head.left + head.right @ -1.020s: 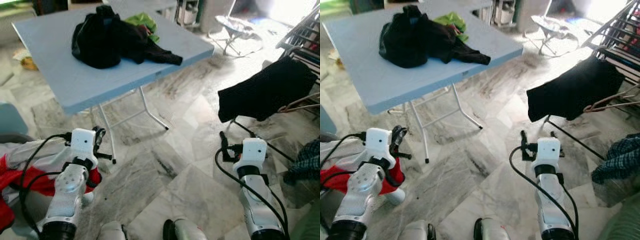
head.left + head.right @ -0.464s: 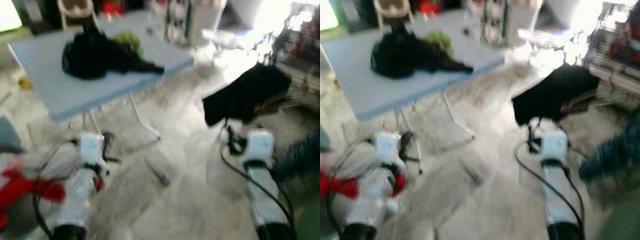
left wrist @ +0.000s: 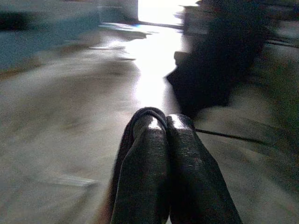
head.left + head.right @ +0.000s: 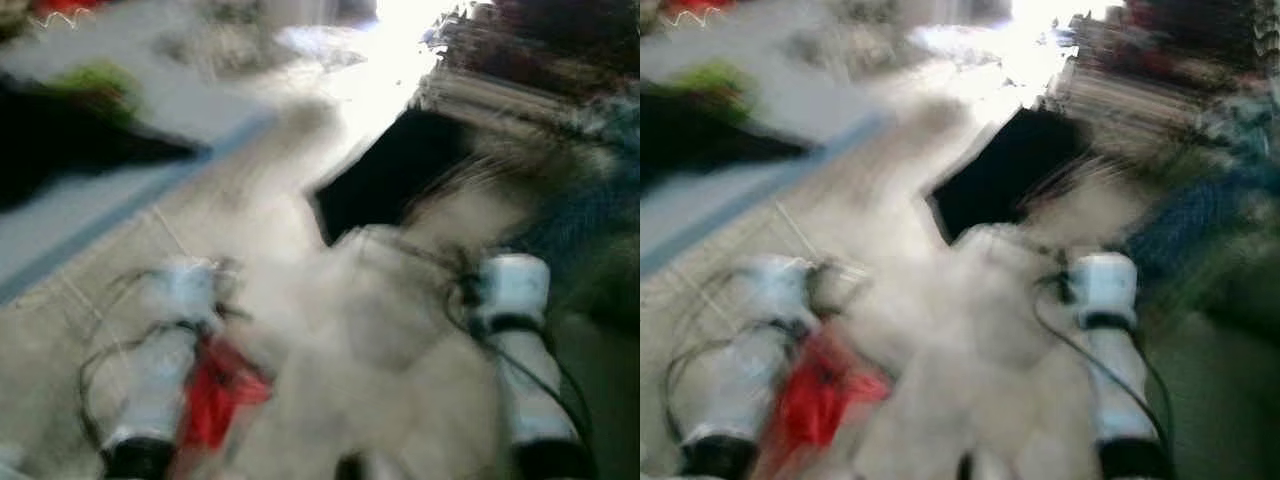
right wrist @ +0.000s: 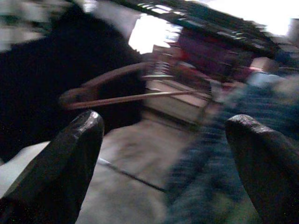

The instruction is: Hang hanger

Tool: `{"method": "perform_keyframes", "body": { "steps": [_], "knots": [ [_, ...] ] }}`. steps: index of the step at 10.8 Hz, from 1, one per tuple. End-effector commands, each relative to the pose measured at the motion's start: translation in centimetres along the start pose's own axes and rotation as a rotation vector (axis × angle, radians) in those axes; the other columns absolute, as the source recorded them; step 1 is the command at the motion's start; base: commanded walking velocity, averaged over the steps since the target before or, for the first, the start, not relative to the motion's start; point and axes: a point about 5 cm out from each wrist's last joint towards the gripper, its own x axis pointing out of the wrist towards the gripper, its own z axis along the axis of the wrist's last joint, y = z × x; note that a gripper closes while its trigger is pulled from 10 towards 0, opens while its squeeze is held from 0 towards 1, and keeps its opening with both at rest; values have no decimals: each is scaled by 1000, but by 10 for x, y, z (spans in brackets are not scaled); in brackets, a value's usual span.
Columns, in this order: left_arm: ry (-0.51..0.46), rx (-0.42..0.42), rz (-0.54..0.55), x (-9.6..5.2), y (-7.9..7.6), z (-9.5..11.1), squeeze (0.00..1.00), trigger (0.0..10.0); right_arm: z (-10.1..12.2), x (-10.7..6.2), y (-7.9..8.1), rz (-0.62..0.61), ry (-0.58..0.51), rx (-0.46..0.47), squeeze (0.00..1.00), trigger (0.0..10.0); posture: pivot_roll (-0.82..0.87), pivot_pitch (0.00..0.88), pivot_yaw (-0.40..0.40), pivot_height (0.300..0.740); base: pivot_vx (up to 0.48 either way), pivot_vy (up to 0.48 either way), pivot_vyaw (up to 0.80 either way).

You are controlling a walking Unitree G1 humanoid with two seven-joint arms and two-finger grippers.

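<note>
Room: we look down on a pale marble floor (image 4: 300,210), all smeared by motion; a grey table (image 4: 90,215) sits to our left with dark clothes (image 4: 70,150) on it, a rack (image 4: 1140,110) to our right.
Hanger: the hanger (image 5: 117,91) is thin and brownish, poking out of a black garment (image 4: 395,175) near the rack.
Handling: we judge it light and stiff, the cloth soft, so it may swing or slip.
Hold: we would take it on the bare bar beside the garment.
Right gripper: our right gripper (image 5: 163,158) is spread wide, short of the hanger.
Left gripper: our left gripper (image 3: 167,140) is pressed together, empty.
</note>
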Motion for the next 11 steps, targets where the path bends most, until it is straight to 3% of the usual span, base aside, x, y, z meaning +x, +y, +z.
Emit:
{"method": "perform_keyframes", "body": {
  "steps": [1, 7, 11],
  "knots": [
    [13, 50, -13, -3, 11, 3, 0, 10000, 10, 6, 14, 37, -40, 26, 0, 10000, 34, 73, -62, 740, 285, 386, -800],
    [76, 69, -67, -11, 10, -3, 0, 10000, 7, -2, 22, 61, -21, 30, 0, 10000, 38, 131, -59, 740, 42, 454, -800],
    [64, 114, -42, -16, 15, 2, 0, 10000, 3, -4, 28, 69, 2, 39, 0, 10000, 70, 129, -56, 740, 0, 0, -800]
  ]
}}
